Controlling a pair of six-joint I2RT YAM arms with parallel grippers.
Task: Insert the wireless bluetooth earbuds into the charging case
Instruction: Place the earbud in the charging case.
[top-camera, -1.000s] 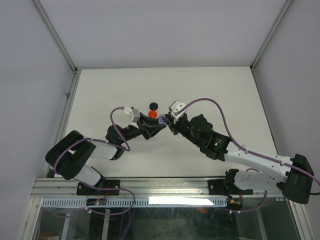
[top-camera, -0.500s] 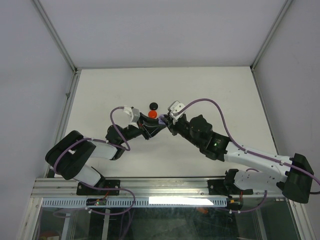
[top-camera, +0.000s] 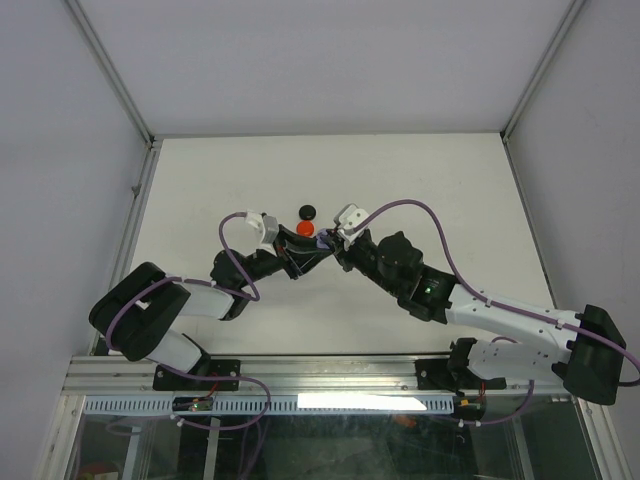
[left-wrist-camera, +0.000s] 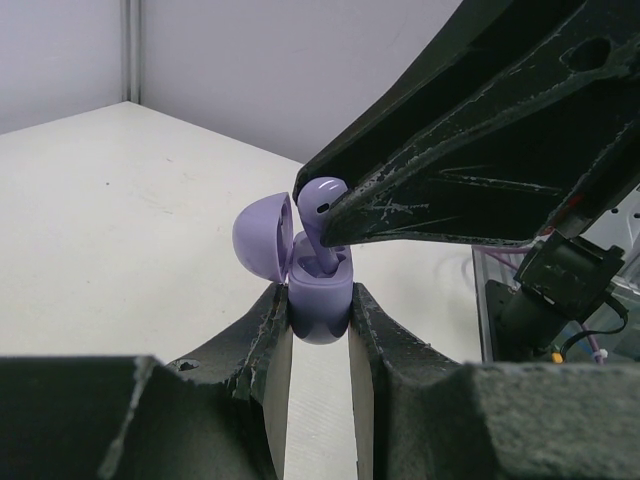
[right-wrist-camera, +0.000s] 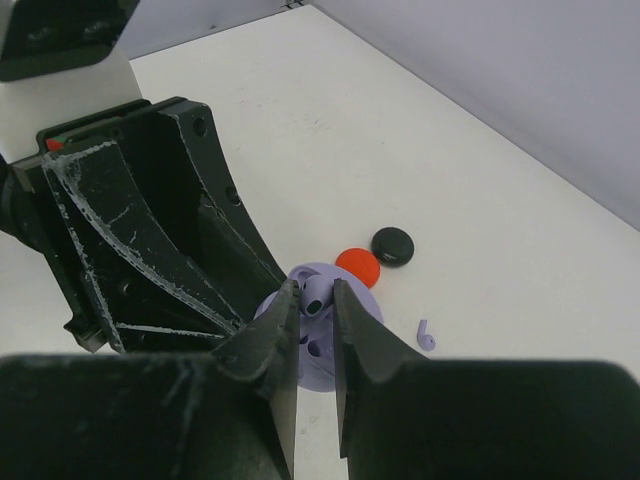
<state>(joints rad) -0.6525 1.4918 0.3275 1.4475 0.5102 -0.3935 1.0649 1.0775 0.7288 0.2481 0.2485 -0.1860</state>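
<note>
The left gripper (left-wrist-camera: 319, 322) clamps the open lilac charging case (left-wrist-camera: 320, 295) over the middle of the table (right-wrist-camera: 500, 230). The right gripper (right-wrist-camera: 316, 308) pinches a lilac earbud (left-wrist-camera: 322, 198), its stem partly in a socket. Insertion seems half done. The next move likely calls for a straight push down, then release. A second lilac earbud (right-wrist-camera: 427, 335) lies on the table nearby.

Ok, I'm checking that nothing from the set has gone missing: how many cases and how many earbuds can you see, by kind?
Round cases: 3 (lilac case, open; red case; black case)
Earbuds: 2 (held lilac earbud at the open case; loose lilac earbud lying by itself)
Total: 5
</note>
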